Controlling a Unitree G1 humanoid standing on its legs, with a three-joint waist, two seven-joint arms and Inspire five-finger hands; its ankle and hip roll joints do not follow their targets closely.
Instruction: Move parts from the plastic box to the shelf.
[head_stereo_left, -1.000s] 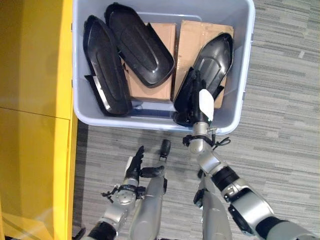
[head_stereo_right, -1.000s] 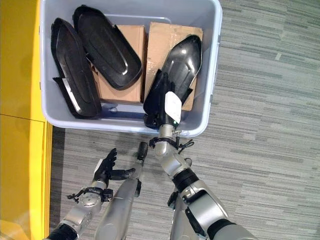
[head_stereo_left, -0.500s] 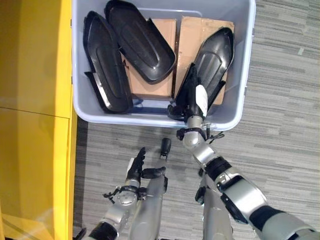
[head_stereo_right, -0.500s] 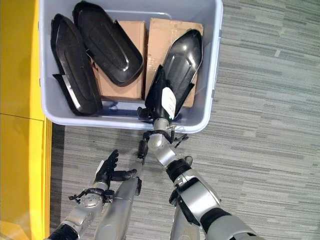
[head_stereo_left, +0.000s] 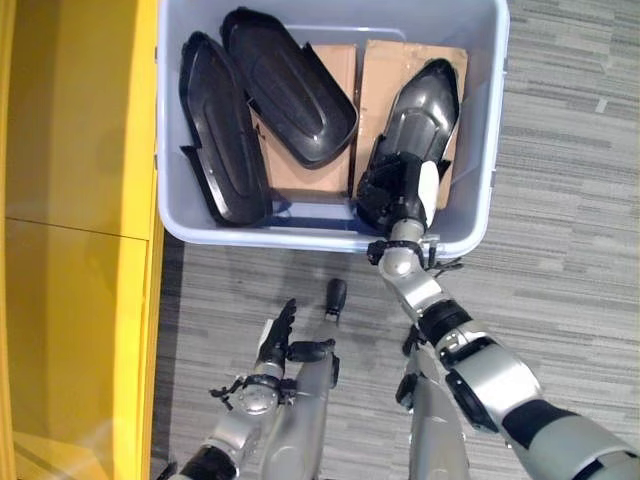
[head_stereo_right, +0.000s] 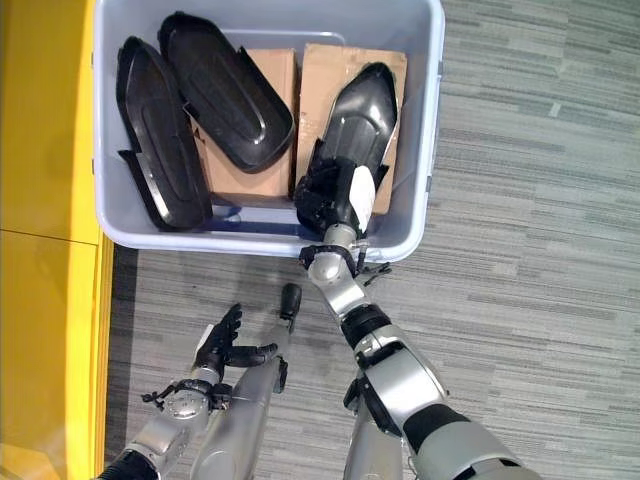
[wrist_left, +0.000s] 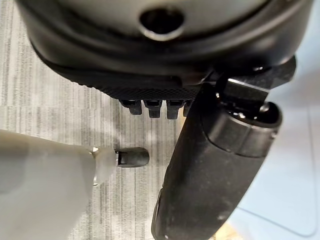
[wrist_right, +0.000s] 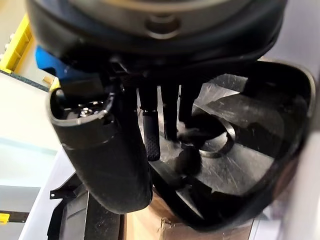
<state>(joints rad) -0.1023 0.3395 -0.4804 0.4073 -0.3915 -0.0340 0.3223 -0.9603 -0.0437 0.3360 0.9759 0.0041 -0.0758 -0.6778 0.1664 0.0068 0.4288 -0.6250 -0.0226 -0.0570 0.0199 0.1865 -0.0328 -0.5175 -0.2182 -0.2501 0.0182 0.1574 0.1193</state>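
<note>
- Yellow shelf (head_stereo_left: 70, 200): along the left side, beside the plastic box (head_stereo_left: 478, 150).
- Left hand (head_stereo_left: 278, 343): fingers spread, empty, over the floor.
- Two black parts (head_stereo_left: 215, 130) (head_stereo_left: 290, 85): box's left half.
- Right hand (head_stereo_left: 400, 195): fingers curled round the third part (head_stereo_left: 420, 105), inside the box.

Plastic box (head_stereo_left: 476, 150): pale grey-blue. Three parts inside, far-left part (head_stereo_left: 222, 135), middle part (head_stereo_left: 290, 85) and right part (head_stereo_left: 420, 110): glossy black. Cardboard pieces (head_stereo_left: 385, 75) beneath them: plain brown. Shelf (head_stereo_left: 70, 200) at left: solid yellow. Floor (head_stereo_left: 570, 250): grey with fine horizontal stripes. Right hand (head_stereo_left: 400, 195): dark, back cover white.
</note>
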